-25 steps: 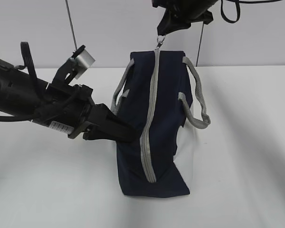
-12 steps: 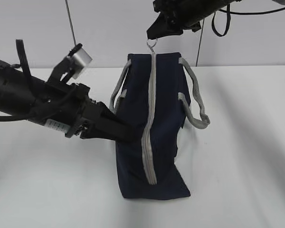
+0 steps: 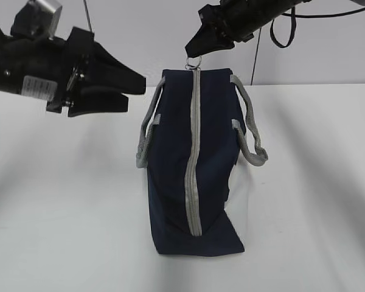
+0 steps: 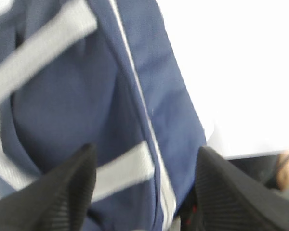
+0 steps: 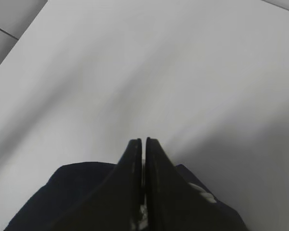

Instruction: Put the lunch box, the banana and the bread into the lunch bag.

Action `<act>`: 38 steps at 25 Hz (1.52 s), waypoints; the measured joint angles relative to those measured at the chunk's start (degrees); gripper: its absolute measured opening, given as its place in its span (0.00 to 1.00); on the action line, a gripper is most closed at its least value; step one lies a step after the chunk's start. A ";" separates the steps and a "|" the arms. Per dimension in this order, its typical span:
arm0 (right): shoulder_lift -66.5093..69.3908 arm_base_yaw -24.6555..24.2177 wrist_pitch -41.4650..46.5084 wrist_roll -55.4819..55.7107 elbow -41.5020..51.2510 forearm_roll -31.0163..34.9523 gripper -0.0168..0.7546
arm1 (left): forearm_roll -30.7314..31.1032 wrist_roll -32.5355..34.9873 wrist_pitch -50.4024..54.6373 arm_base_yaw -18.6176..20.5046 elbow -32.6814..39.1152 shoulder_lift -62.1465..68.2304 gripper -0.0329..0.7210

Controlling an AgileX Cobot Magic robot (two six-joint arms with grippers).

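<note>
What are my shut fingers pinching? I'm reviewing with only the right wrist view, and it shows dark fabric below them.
Observer: From the exterior view, the right gripper is shut on the ring pull at the top of the bag.
Operator: Where is the other arm?
Observer: The left gripper hangs open in the air, left of the bag and clear of it.
Operator: Is the bag open?
Observer: The zipper looks closed along the whole stretch that shows.
</note>
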 joint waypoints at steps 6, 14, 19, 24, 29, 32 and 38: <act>0.00 0.00 0.13 -1.12 0.00 -0.35 0.00 | 3.19 -8.38 -6.64 0.00 -7.51 2.65 0.60; 0.00 -0.02 0.13 -1.31 0.00 -0.95 0.00 | 8.56 -17.54 -6.37 -2.68 -22.20 14.71 0.60; 0.00 -0.02 0.13 -1.48 0.00 -3.10 0.00 | 17.46 -26.03 -5.61 -5.71 -31.72 21.04 0.59; 0.00 -0.02 0.25 -3.46 0.00 -3.73 0.00 | 24.09 -31.19 -5.04 -7.45 -37.31 25.53 0.53; 0.00 -0.02 0.25 -8.29 0.00 -3.73 0.00 | 25.28 -31.67 -5.71 -7.91 -38.71 26.29 0.34; 0.00 -0.02 0.25 -14.11 0.00 -3.02 0.00 | 25.63 -29.65 -5.80 -8.05 -38.71 26.35 0.12; 0.00 -0.02 -1.95 -17.27 0.00 -1.11 0.00 | 25.84 -28.35 -5.54 -8.23 -38.71 26.35 0.06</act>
